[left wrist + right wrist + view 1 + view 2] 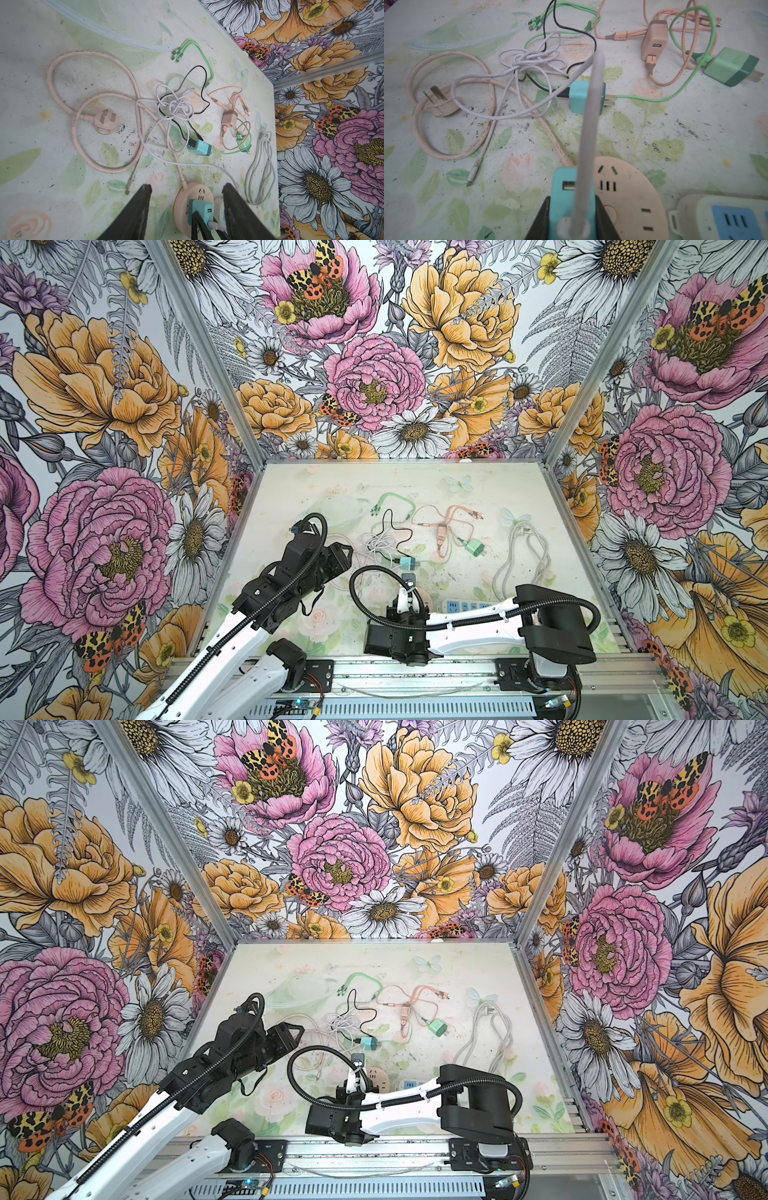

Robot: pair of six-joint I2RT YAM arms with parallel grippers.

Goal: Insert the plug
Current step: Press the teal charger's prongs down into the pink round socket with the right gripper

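- One round pink socket lies near the desk's front edge, about midway along it. A teal charger plug with an empty USB port stands on the socket's face, and a white cable arches from its top. Whether its prongs are seated cannot be told.
- The left fingers are spread wide and hold nothing. The right fingers pinch the plug's sides.
- Bold floral wallpaper encloses the pale, speck-scuffed, flower-printed desk.
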